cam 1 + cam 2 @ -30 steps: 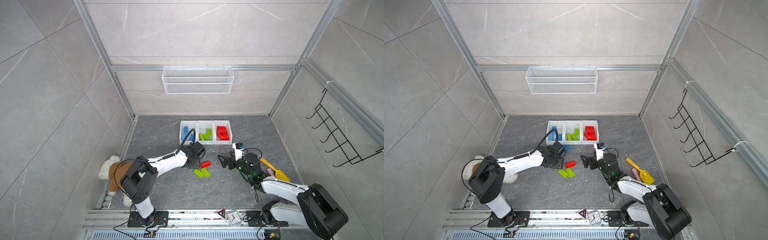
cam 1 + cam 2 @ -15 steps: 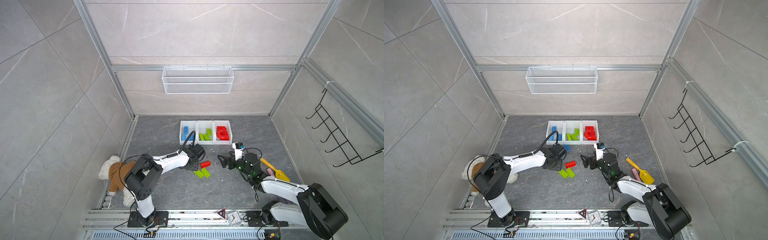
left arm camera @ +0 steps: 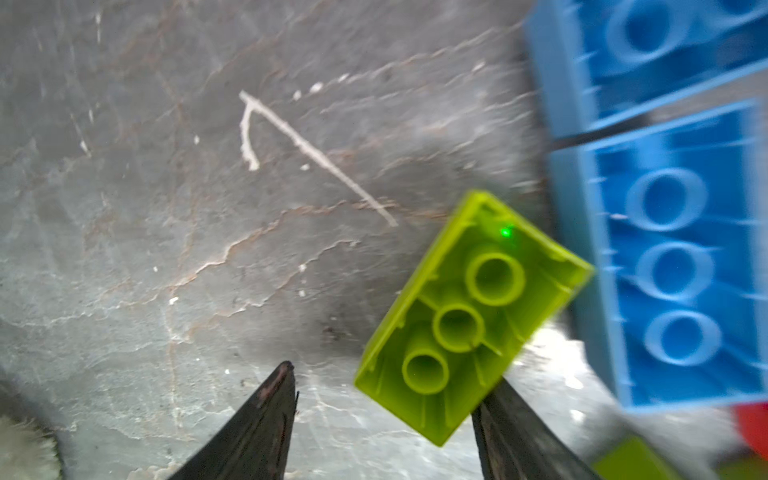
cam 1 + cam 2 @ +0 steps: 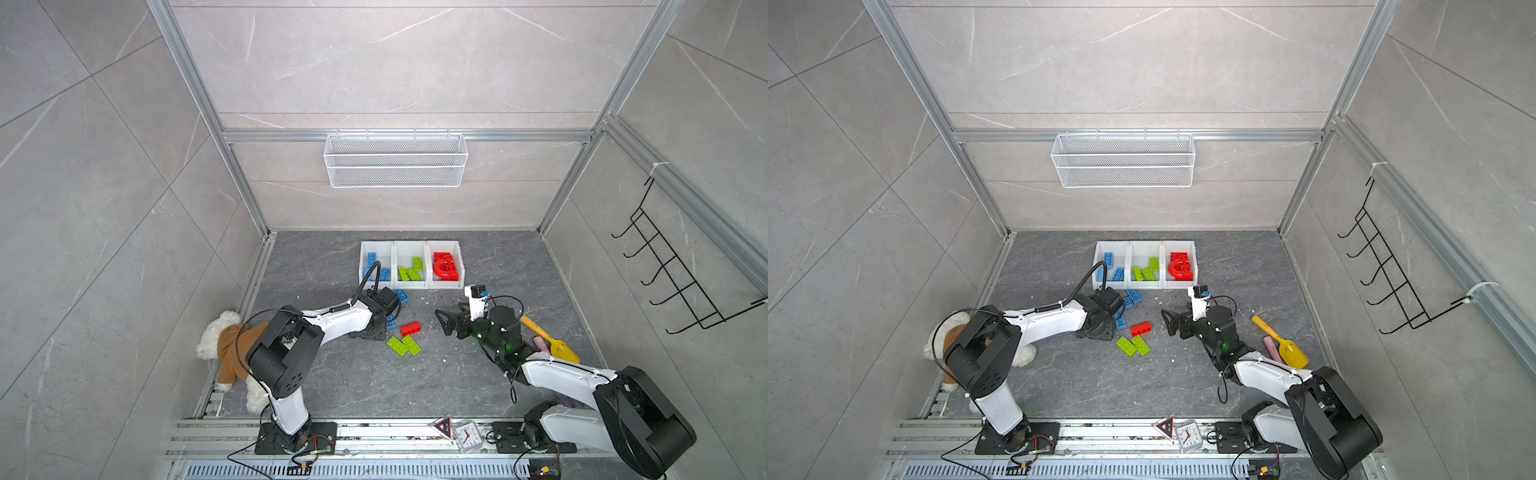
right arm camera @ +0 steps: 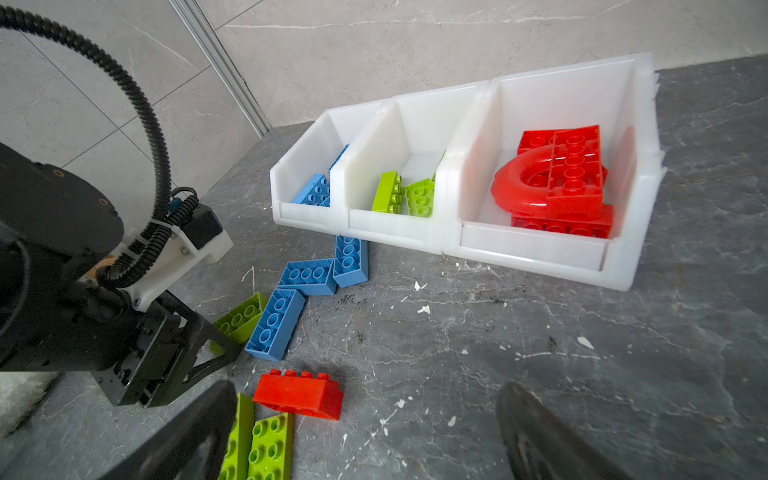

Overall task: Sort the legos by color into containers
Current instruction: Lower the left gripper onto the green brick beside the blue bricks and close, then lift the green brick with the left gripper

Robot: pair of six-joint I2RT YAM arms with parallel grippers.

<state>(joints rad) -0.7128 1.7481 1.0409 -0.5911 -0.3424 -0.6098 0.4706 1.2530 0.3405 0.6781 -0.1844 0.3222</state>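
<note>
The left gripper point(image 3: 390, 374) is low over the floor with its jaws partly spread. A green brick point(image 3: 469, 316) lies studs-down between them, against one finger and clear of the other, so it is not pinched. Three blue bricks point(image 5: 307, 276) lie in a chain just beside it, running up to the front of the bins point(image 5: 532, 249) and crowding that side of the brick. The right gripper point(image 4: 444, 323) hangs spread wide and empty, facing a red brick point(image 4: 410, 328). Next to the red brick, two more green bricks point(image 4: 403, 345) lie side by side.

The three bins already hold blue, green and red pieces in separate compartments. A teddy point(image 4: 216, 336) lies behind the left arm, and a yellow scoop point(image 4: 557, 345) lies beyond the right one.

Since a second ago the left elbow has swung slightly away from the teddy. The right arm, the red brick and the green pair are where they were.
</note>
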